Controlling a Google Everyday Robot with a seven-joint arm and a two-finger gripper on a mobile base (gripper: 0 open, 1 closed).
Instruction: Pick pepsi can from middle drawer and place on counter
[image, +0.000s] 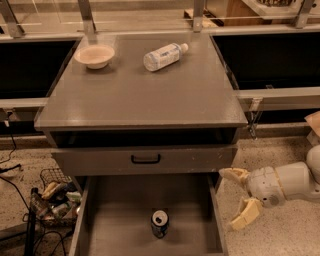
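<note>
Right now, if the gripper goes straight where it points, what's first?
Probably the right side wall of the middle drawer: the open gripper sits just right of it, pointing left. The pepsi can stands beyond. Depth is unclear, so it might pass above the wall.

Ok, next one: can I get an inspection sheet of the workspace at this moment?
Surface: counter, flat grey, carrying two items at the back.
Job's things: pepsi can upright on the floor of the open middle drawer, near its front; not yet picked.
Clutter: pale bowl back left; clear plastic bottle lying on its side back centre.
Grippers: gripper right of the drawer, outside it, fingers open, empty.
Cables: black cable on the floor, far left.
Surroundings: wire basket of odds and ends on the speckled floor, left of the drawer.
</note>
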